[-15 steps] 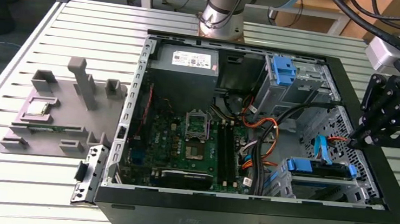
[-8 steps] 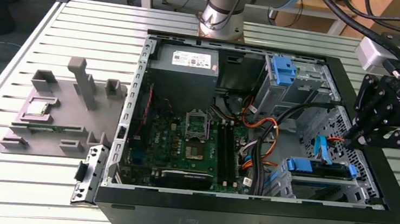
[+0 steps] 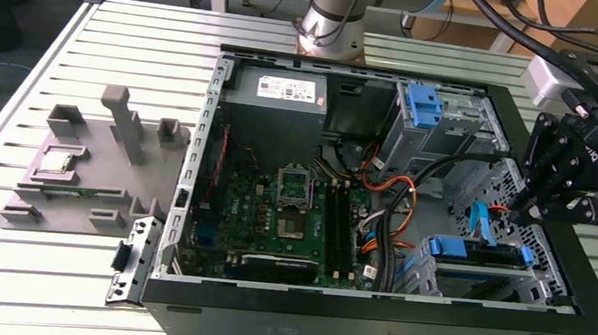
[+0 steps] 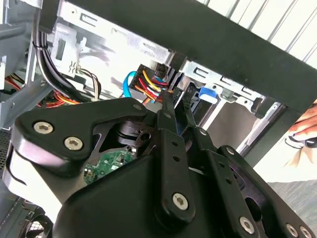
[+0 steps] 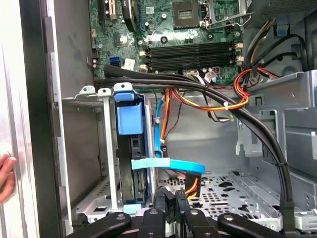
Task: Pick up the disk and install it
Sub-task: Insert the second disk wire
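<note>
Blue-railed disk (image 5: 130, 148) seated in bay; gripper (image 5: 170, 201) part open beside it; best kept clear of cables (image 5: 218, 101).

— Where do we have room inside the computer case (image 3: 546, 319)?

— We see an open pocket over the perforated metal floor (image 5: 233, 186), between the drive cage (image 5: 106, 148) and the grey bracket wall (image 5: 290, 129).

— What blocks us there?

— A thick black cable bundle (image 5: 257, 131) runs across that pocket, a flat blue cable (image 5: 168, 163) juts out from the cage, and red, yellow and orange wires (image 5: 208, 104) loop just above. We also see a person's hand (image 5: 6, 176) just outside the case wall.
</note>
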